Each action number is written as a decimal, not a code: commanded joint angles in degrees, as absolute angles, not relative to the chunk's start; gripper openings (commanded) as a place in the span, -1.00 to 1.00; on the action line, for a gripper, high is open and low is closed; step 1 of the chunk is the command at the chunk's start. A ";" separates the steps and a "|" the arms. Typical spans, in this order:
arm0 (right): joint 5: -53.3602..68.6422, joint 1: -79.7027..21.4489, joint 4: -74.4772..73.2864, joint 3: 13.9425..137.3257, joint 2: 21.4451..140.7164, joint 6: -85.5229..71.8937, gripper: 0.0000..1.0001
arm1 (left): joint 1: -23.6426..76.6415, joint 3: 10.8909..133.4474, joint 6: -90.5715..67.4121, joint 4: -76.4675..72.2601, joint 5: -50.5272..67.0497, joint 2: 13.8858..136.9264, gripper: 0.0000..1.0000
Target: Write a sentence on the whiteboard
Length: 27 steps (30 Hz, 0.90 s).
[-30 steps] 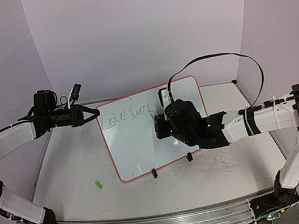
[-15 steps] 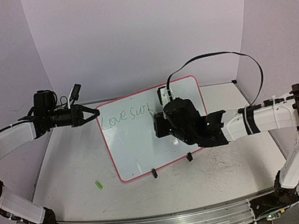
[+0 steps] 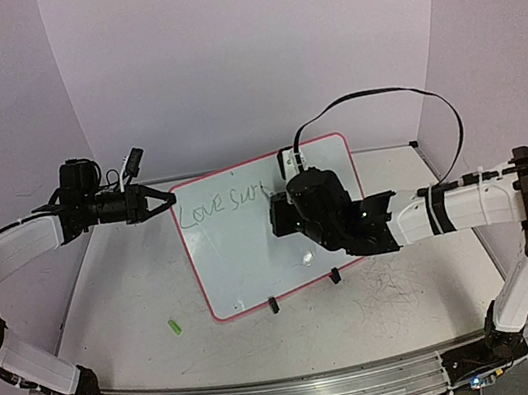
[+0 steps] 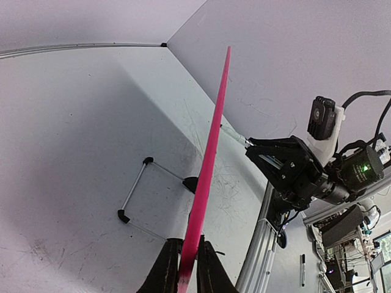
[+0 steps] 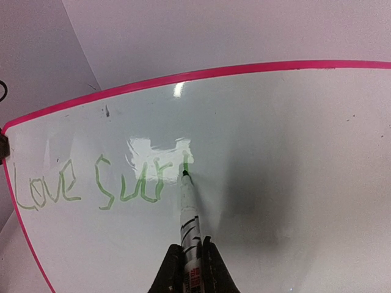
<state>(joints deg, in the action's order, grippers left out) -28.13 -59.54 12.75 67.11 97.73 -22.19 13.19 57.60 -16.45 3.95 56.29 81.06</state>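
Two robot arms tend a pink-rimmed white rectangular whiteboard standing on the scuffed desk.
The left fingers pinch its left rim; the right fingers clench a white-barrelled green marker, tip touching the board at the end of thin green handwritten lettering beginning "Love".

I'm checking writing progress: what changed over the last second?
The right hand, shut on the green-tipped white marker, crept slightly toward the far edge of the large pink-rimmed whiteboard, tip on the green lettering. The left hand kept its clamp on the board's rim; the board did not move.
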 commanded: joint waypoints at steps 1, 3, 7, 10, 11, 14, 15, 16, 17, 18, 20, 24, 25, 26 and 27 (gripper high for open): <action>-31.42 -58.20 12.58 68.73 98.55 -22.79 -1.00 | 13.62 57.17 -15.64 2.28 58.63 78.84 -0.75; -31.67 -58.07 12.49 68.73 98.31 -22.81 -1.00 | 13.62 57.18 -15.65 2.28 58.62 78.84 -0.75; -31.21 -58.05 12.85 68.53 96.94 -21.88 -1.00 | 13.64 57.10 -15.64 2.24 58.54 78.84 -0.75; -30.11 -58.15 14.51 66.52 93.77 -20.97 -1.00 | 13.57 57.08 -15.64 2.28 58.54 78.85 -0.75; -29.72 -58.14 15.03 65.60 92.18 -20.64 -1.00 | 13.56 57.05 -15.63 2.24 58.54 78.84 -0.75; -26.47 -58.12 18.12 61.47 87.70 -19.27 -1.00 | 13.60 57.09 -15.64 2.27 58.49 78.76 -0.75; -25.45 -58.12 18.74 60.18 86.57 -19.13 -1.00 | 13.57 57.07 -15.64 2.25 58.48 78.77 -0.75; -24.81 -58.11 19.09 59.19 85.71 -19.17 -1.00 | 13.60 57.07 -15.64 2.27 58.46 78.76 -0.76; -24.67 -58.07 19.14 58.39 84.96 -19.51 -1.00 | 13.62 57.11 -15.64 2.27 58.45 78.70 -0.75; -24.53 -58.11 19.21 57.76 84.39 -19.96 -1.00 | 13.62 57.07 -15.64 2.27 58.45 78.64 -0.75; -23.80 -58.12 19.19 57.06 83.58 -20.56 -1.00 | 13.60 56.96 -15.63 2.27 58.42 78.40 -0.75; -22.67 -58.15 19.16 55.91 82.87 -21.21 -1.00 | 13.68 56.59 -15.64 2.20 58.15 78.35 -0.75; -22.53 -58.13 19.16 55.82 83.02 -21.25 -1.00 | 13.70 56.61 -15.64 2.22 58.02 78.46 -0.75; -22.37 -58.13 19.16 55.85 83.28 -21.22 -1.00 | 13.69 56.64 -15.62 2.24 57.90 78.56 -0.76; -22.17 -58.13 19.16 55.99 83.54 -21.12 -1.00 | 13.68 56.68 -15.57 2.25 57.82 78.67 -0.76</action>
